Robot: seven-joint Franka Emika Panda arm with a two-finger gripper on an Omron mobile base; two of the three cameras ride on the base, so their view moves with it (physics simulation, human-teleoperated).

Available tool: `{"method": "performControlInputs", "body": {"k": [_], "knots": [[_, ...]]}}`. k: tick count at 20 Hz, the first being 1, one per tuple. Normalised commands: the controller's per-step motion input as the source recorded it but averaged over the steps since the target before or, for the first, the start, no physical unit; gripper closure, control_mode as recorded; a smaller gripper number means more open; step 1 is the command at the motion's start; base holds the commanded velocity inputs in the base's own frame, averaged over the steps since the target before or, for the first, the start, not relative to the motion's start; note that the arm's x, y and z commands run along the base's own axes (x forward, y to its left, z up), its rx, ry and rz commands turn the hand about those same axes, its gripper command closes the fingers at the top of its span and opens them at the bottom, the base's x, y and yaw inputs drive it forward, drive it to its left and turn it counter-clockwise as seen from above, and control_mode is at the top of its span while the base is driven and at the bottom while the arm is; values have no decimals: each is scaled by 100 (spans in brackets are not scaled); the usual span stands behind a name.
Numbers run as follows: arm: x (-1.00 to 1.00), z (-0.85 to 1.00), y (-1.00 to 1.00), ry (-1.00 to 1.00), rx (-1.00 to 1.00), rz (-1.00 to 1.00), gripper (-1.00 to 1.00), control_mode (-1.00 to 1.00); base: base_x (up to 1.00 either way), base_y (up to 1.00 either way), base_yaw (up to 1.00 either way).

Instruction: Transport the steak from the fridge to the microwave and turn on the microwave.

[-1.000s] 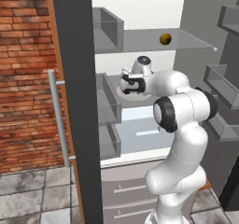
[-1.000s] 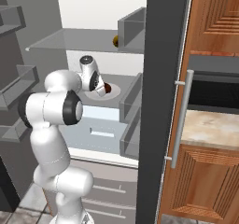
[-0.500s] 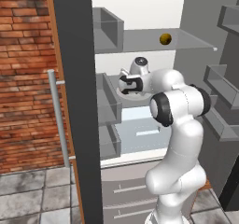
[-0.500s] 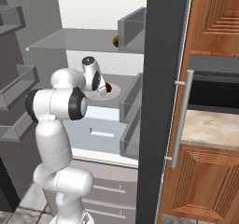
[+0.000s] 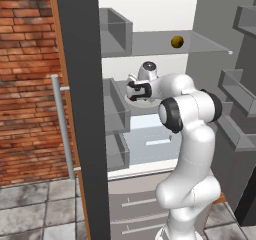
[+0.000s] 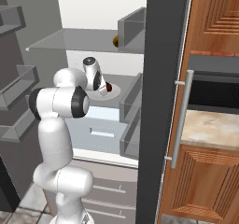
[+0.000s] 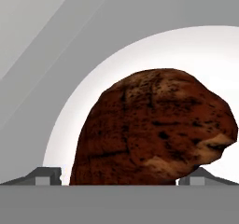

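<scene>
Gripper (image 7: 119, 180) spread wide, nothing clamped, inside fridge (image 5: 210, 44). Steak (image 7: 151, 127) sits directly ahead between fingertips on white plate (image 7: 196, 55). Looks light, soft, probably greasy; best taken across thick rounded middle, avoiding tapered tan end.

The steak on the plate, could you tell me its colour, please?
Dark reddish-brown steak, speckled darker; best in hand view.
</scene>
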Motion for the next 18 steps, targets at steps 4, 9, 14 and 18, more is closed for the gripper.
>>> {"method": "performControlInputs", "body": {"k": [4,9,14,18], "knots": [[8,-21,0,0,0,0,100,-100,0,0,0],[9,-27,0,3,0,0,100,-100,0,0,0],[0,-34,0,2,0,-1,100,-100,0,0,0],[0,-29,0,-1,0,-6,100,-100,0,0,0]]}}
